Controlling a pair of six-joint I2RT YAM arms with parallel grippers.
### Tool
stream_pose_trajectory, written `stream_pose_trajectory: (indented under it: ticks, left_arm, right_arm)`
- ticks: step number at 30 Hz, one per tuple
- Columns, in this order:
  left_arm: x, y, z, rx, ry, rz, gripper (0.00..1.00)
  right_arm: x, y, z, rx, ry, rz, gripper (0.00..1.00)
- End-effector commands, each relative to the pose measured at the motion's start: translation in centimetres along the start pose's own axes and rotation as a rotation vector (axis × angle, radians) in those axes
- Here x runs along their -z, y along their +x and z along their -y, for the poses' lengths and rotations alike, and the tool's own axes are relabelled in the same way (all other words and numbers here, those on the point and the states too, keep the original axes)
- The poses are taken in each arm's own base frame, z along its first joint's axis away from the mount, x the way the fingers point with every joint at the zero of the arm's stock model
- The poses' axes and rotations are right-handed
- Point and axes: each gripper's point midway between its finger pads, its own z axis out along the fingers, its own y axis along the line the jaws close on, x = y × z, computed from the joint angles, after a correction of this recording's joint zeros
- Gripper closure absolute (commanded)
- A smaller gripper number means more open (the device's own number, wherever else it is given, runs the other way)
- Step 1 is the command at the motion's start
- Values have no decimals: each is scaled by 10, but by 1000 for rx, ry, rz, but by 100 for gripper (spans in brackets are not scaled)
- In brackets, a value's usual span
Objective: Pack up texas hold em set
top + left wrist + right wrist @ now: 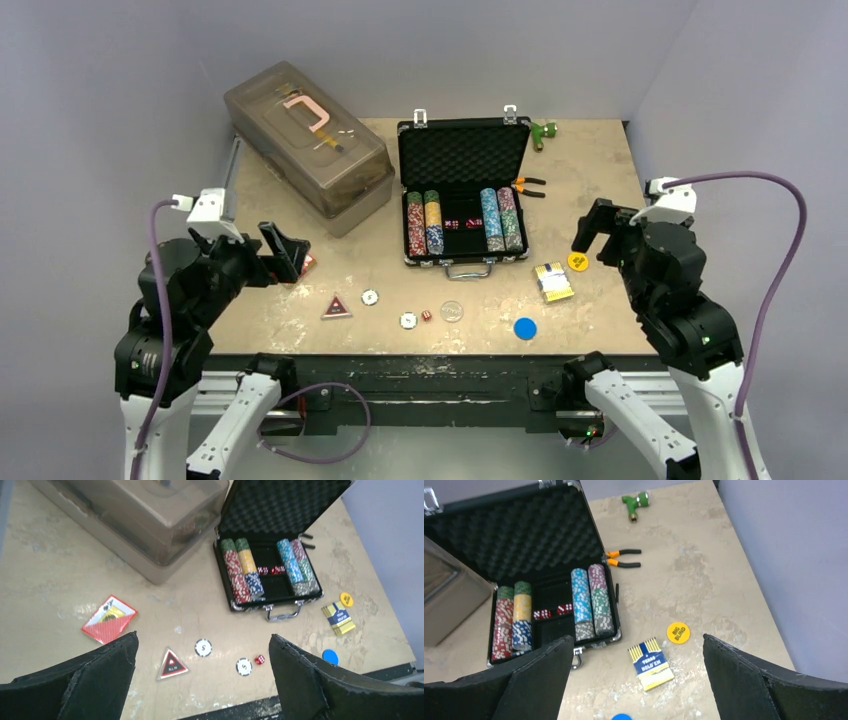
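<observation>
Scuffed beige counter (600,170), grey walls (120,60): one open case (462,155), four chip rows (416,222), two decks (553,282), one loose die (425,315), five discs (525,328); left gripper (202,639) and right gripper (638,639) jaws wide, empty.

The black case (462,155) lies open, chips (424,225) in rows inside; cards (553,282), a blue disc (525,328) and a red die (425,315) lie loose in front.

table (600,180) with briefcase (462,152), box (300,150)

Open briefcase (519,535) holding chip rows (591,600); card deck (650,663) beside yellow disc (678,632).
</observation>
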Motion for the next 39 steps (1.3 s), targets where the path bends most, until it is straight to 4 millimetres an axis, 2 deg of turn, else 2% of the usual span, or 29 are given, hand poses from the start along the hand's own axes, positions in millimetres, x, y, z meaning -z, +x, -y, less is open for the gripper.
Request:
stream_pose_trajectory:
  ticks: [1,4,12,15,19,22,25,27,30,33,35,39]
  left_arm:
    - [-17,36,4,57,38,-142,1]
    - [-23,59,6,92,64,-217,1]
    - [-37,124,11,232,121,-400,1]
    - [-46,147,16,317,146,-475,2]
    - [-55,179,26,418,193,-603,8]
    - [-60,198,9,393,40,-624,8]
    - [-69,210,-13,360,-154,-632,8]
    - [-77,222,-19,341,-250,-667,8]
    - [-84,233,-38,306,-465,-691,7]
    - [-87,238,-58,291,-654,-678,4]
    - [-90,247,-62,345,-723,-675,0]
    - [-92,265,-62,435,-769,-682,0]
  right_arm:
    - [-8,22,-3,5,-5,-63,1]
    - [-16,37,-8,34,-14,-126,1]
    - [-35,89,-43,85,-162,-341,1]
    - [-37,112,-59,60,-234,-427,1]
    - [-32,131,-80,-27,-332,-479,1]
    - [-27,141,-97,-88,-429,-496,1]
    - [-23,162,-117,-114,-511,-573,1]
    - [-17,178,-137,-112,-573,-625,1]
    - [6,200,-172,-61,-673,-689,1]
    - [37,217,-204,34,-766,-731,1]
    - [46,224,-214,67,-781,-744,1]
    - [49,226,-221,52,-778,-741,1]
